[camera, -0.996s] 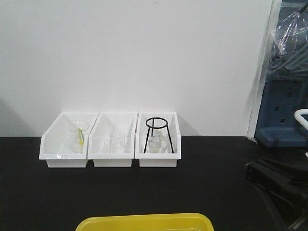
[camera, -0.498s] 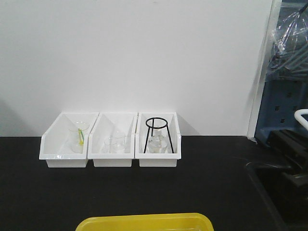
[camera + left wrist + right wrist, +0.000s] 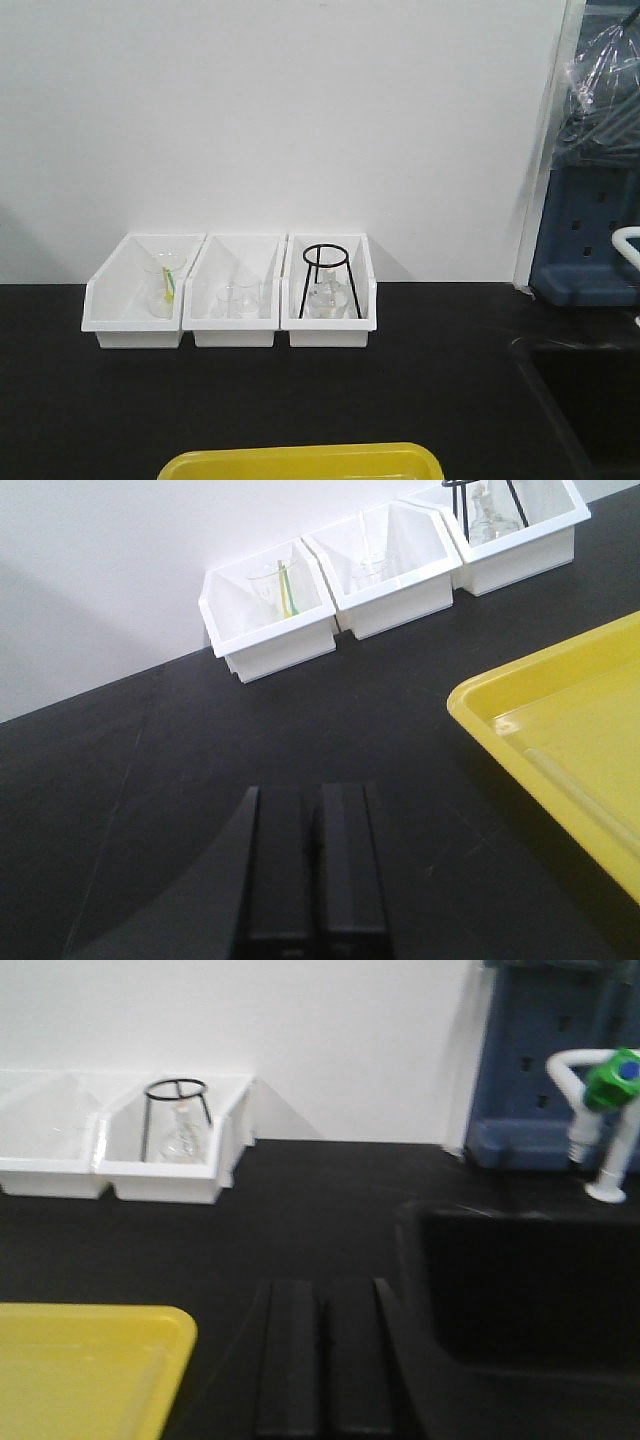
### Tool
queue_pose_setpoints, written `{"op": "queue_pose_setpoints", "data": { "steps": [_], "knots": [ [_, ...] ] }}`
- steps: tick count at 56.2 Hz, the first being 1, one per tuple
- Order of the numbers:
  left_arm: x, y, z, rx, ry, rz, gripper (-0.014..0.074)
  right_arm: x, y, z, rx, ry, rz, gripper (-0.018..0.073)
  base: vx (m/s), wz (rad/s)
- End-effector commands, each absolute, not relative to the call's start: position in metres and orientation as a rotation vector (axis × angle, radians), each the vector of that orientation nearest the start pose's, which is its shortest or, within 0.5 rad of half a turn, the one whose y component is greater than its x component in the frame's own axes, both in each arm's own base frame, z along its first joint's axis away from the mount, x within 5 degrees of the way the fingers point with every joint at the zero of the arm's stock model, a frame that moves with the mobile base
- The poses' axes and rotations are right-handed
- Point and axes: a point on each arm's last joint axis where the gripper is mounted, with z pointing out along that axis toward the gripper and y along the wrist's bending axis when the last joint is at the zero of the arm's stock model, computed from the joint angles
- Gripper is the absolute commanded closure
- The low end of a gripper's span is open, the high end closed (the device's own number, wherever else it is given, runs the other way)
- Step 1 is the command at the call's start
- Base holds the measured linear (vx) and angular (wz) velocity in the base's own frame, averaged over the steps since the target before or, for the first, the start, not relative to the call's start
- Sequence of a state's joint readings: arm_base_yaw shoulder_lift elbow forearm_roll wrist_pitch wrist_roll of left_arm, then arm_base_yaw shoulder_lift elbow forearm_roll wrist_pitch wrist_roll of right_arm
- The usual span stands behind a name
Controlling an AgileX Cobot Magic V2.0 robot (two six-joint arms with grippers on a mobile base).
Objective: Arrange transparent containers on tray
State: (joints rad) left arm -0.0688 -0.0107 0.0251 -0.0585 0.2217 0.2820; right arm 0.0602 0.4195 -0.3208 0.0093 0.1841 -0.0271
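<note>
At the near edge of the black surface (image 3: 440, 400) sits the yellow tray (image 3: 300, 462), flanked by both arms. The left fingers (image 3: 280, 860) are pressed flat together with nothing between them, and the tray lies at their two o'clock. The right fingers (image 3: 292, 1350) are closed and empty too, and have the tray at about nine o'clock. Neither arm looks clearly nearer.

I cannot pick out any glass tubes for certain. A pale streak (image 3: 580, 792) runs lengthwise inside the tray, from ten to four o'clock in the left wrist view. It might be a clear tube lying flat, or only a ridge in the plastic.

Back at twelve o'clock, three white bins (image 3: 235, 335) against the wall hold other glassware, which looks too squat to be tubes.
</note>
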Motion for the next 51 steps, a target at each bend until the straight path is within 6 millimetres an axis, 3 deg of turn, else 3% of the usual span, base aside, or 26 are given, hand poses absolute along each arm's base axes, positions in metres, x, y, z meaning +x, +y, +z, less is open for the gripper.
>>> {"op": "queue_pose_setpoints", "data": {
  "steps": [1,9,15,51],
  "knots": [
    [0.056,-0.005,0.18,0.244,1.64,0.109,0.0596,0.087,0.0,0.262,-0.067,1.648,-0.062,0.0572,0.0,0.0],
    [0.056,-0.005,0.18,0.245,1.64,0.11,0.0596,0.07,-0.001,0.217,-0.08,1.618,-0.102,0.0572,0.0,0.0],
    [0.056,-0.005,0.18,0.245,1.64,0.11,0.0596,0.062,-0.001,0.196,-0.074,1.572,-0.099,0.0572,0.0,0.0],
    [0.056,-0.005,0.18,0.245,1.641,0.11,0.0596,0.057,-0.001,0.195,-0.025,1.567,-0.053,0.0572,0.0,0.0]
  ]
}}
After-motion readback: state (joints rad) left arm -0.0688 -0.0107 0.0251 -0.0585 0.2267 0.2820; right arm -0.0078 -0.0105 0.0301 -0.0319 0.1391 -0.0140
